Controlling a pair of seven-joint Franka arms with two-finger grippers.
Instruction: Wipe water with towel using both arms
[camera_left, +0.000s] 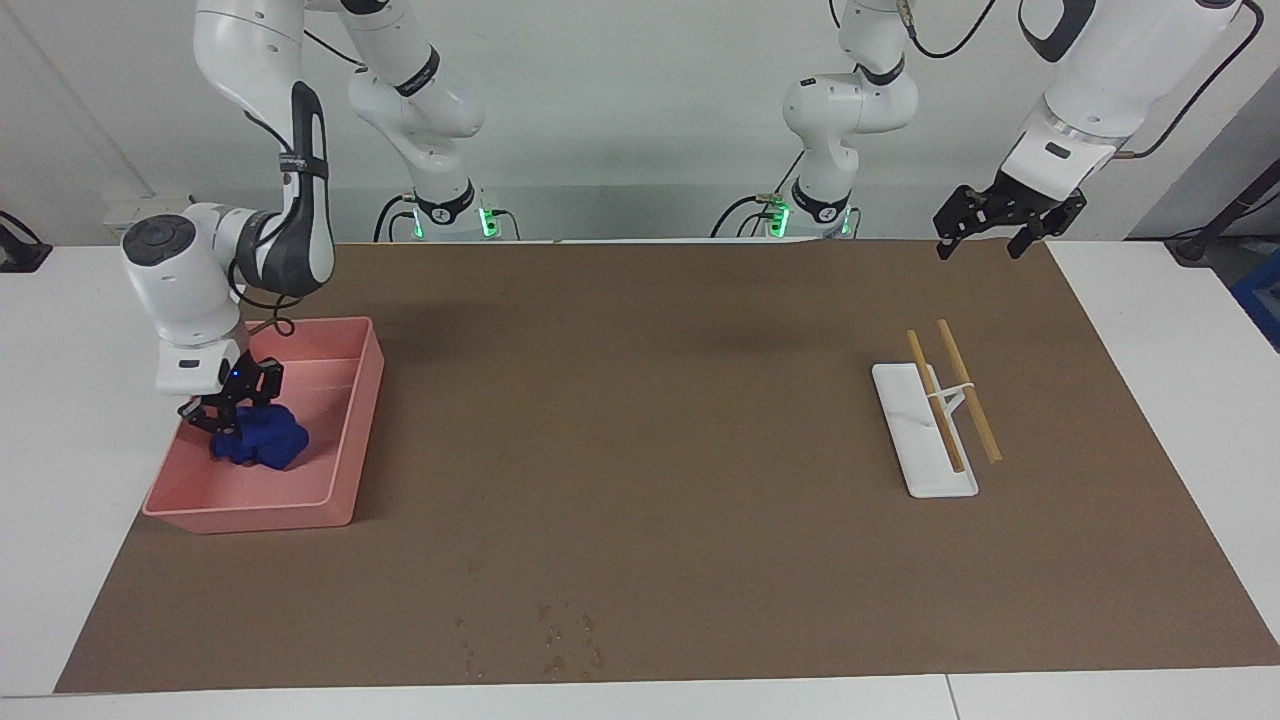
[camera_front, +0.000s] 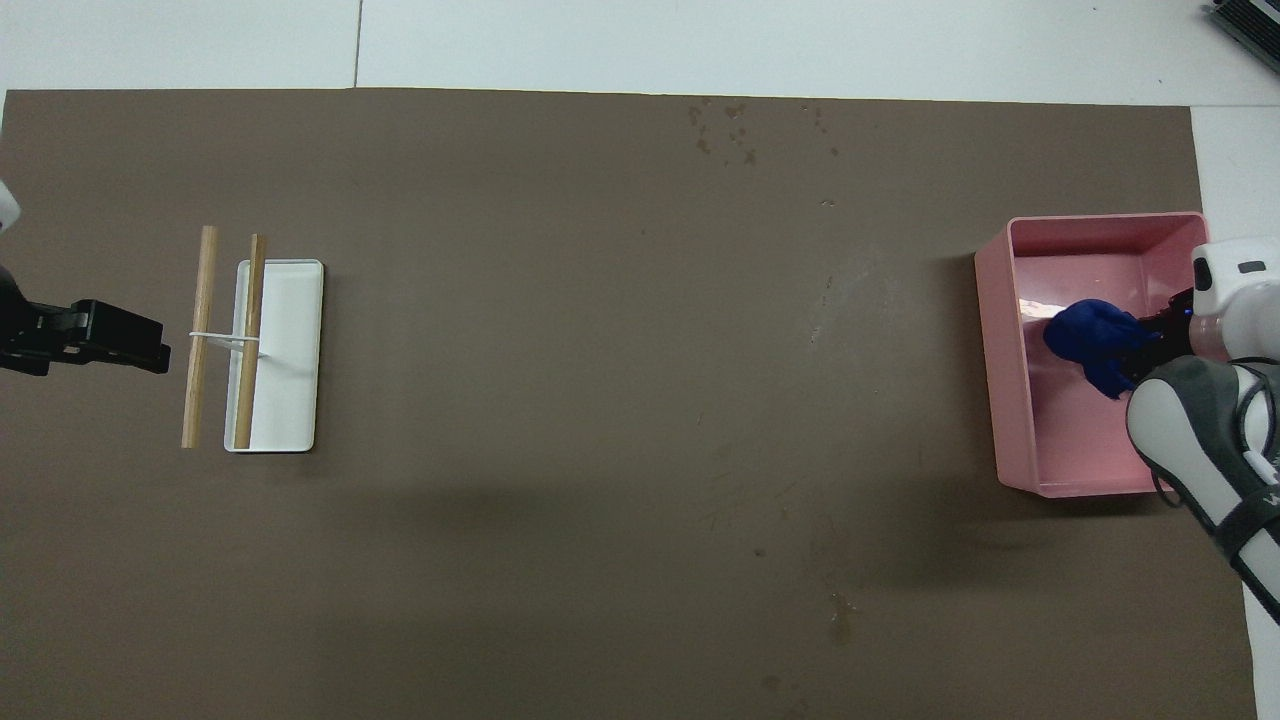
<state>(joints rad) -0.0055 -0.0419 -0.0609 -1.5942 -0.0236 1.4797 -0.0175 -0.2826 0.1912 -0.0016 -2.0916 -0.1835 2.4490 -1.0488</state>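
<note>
Left gripper (camera_left: 985, 238) hangs up in the air over the mat's (camera_left: 640, 450) edge at the left arm's end, fingers spread, nothing in them; that arm waits. Over at the right arm's end, the right gripper (camera_left: 222, 412) is down inside the pink tray (camera_left: 345, 445), right on the blue towel (camera_left: 262, 440), fingers at the cloth's edge; whether they have pinched it, I cannot tell. The towel lies bunched on the tray floor. Toward the left arm's end, a white dish (camera_left: 925, 445) carries two wooden sticks (camera_left: 950, 395). Farthest out, water drops (camera_left: 560, 640) dot the mat.
</note>
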